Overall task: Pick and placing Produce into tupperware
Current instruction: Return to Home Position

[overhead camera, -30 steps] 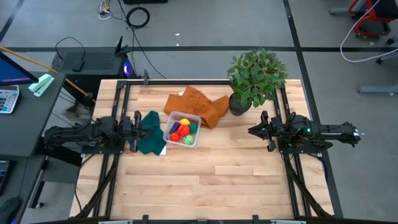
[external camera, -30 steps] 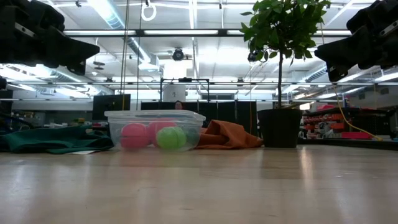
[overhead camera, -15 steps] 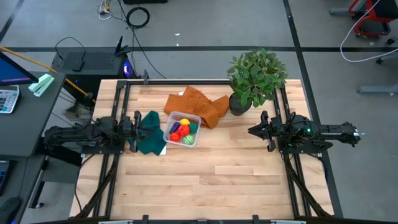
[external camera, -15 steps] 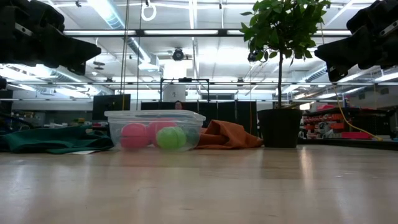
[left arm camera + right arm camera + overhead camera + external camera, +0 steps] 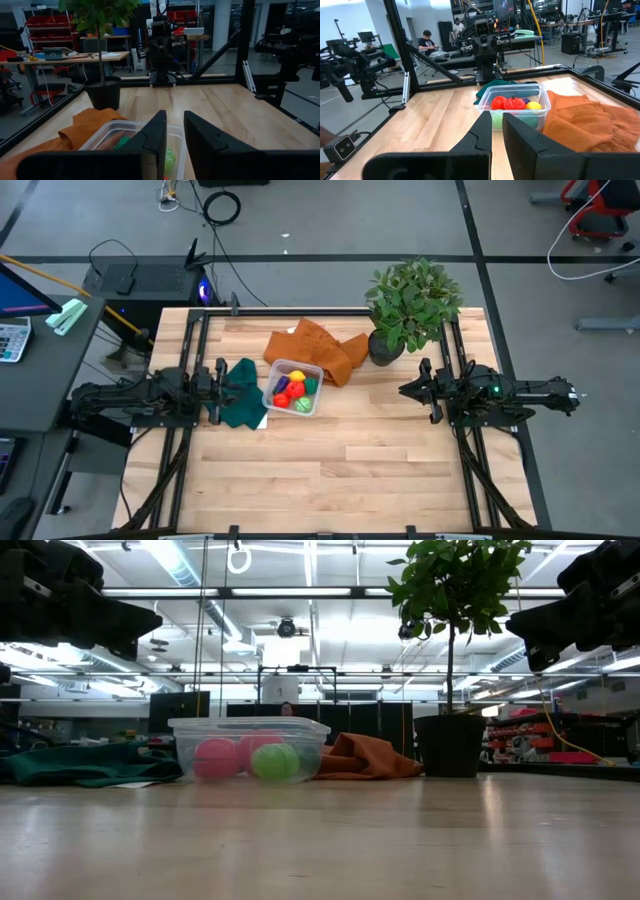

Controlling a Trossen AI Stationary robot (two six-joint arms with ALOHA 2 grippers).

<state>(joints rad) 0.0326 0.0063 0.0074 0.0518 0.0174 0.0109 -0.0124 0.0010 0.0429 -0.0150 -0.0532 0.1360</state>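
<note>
The clear tupperware [image 5: 293, 387] stands on the table between the green cloth and the orange cloth, and shows also as the tupperware [image 5: 250, 748] and the tupperware [image 5: 515, 103]. The toy produce [image 5: 293, 391] lies inside it: red, yellow, green and purple pieces. My left gripper [image 5: 224, 381] hovers over the green cloth at the table's left, fingers nearly shut and empty, and appears as the left gripper [image 5: 174, 131]. My right gripper [image 5: 404, 390] waits raised at the table's right, nearly shut and empty, seen as the right gripper [image 5: 497, 125].
A dark green cloth [image 5: 240, 395] lies left of the box and an orange cloth [image 5: 315, 347] behind it. A potted plant [image 5: 410, 305] stands at the far right. Bare wood [image 5: 350, 470] fills the near half of the table. A person [image 5: 426, 39] sits in the room beyond.
</note>
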